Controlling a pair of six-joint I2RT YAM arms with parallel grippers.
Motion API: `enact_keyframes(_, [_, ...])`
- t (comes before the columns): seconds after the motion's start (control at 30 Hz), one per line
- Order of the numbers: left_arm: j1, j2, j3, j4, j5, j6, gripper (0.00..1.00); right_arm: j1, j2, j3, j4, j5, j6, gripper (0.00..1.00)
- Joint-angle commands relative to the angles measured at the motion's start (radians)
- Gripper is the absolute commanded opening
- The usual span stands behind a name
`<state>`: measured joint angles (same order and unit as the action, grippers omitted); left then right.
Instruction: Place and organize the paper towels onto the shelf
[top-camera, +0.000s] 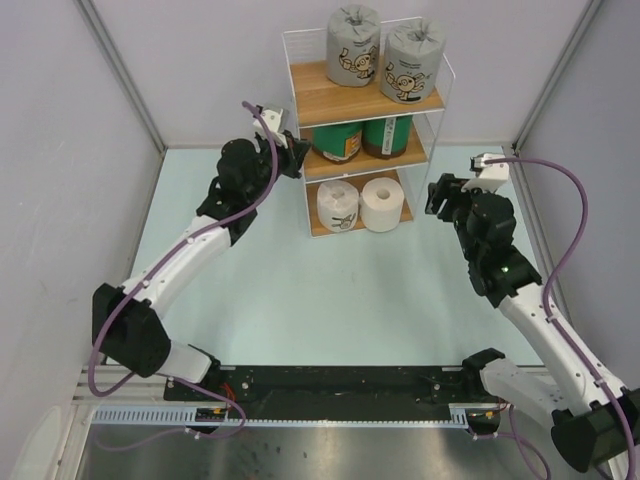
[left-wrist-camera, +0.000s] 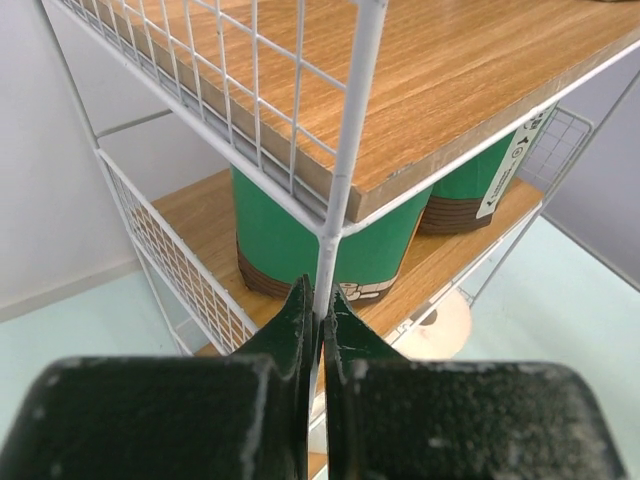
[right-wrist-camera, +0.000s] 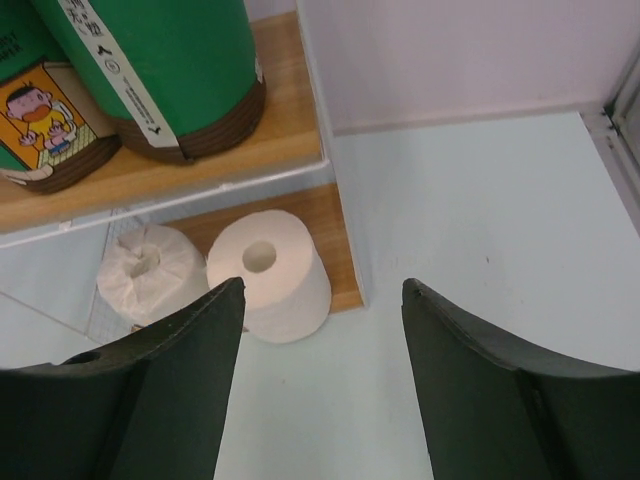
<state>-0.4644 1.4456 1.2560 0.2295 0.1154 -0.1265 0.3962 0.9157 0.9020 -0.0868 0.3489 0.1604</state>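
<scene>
Right gripper (right-wrist-camera: 322, 285): jaws spread, empty, beside the right side of the shelf (top-camera: 322, 100), apart from it.
Left gripper (left-wrist-camera: 320, 302): pinching the shelf's front-left wire post.
Bottom board: white-wrapped roll (top-camera: 338, 204), bare roll (top-camera: 380, 203).
Middle board: green rolls (top-camera: 337, 140).
Top board: grey-print rolls (top-camera: 353, 45).

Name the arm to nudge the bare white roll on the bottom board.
Likely right: right end effector open, facing the bare white roll; left end effector clamped on the shelf post.
</scene>
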Motion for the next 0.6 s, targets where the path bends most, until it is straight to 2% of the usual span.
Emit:
enact_keyframes(0.0, [0.02,-0.102,-0.021,-0.073,-0.085,-0.039,0.0,-0.01,0.046,0.037,0.247,-0.095,-0.082,0.67])
enact_keyframes(0.2, [0.02,-0.137,-0.035,-0.102,-0.094,-0.024,0.0,-0.025,0.115,0.038,0.423,-0.12,-0.113,0.65])
enact_keyframes(0.43, [0.02,-0.177,-0.055,-0.127,-0.108,-0.015,0.0,-0.092,0.204,0.094,0.47,-0.189,-0.073,0.63])
enact_keyframes(0.57, [0.02,-0.186,-0.055,-0.147,-0.112,-0.005,0.0,-0.131,0.241,0.115,0.495,-0.286,-0.042,0.63])
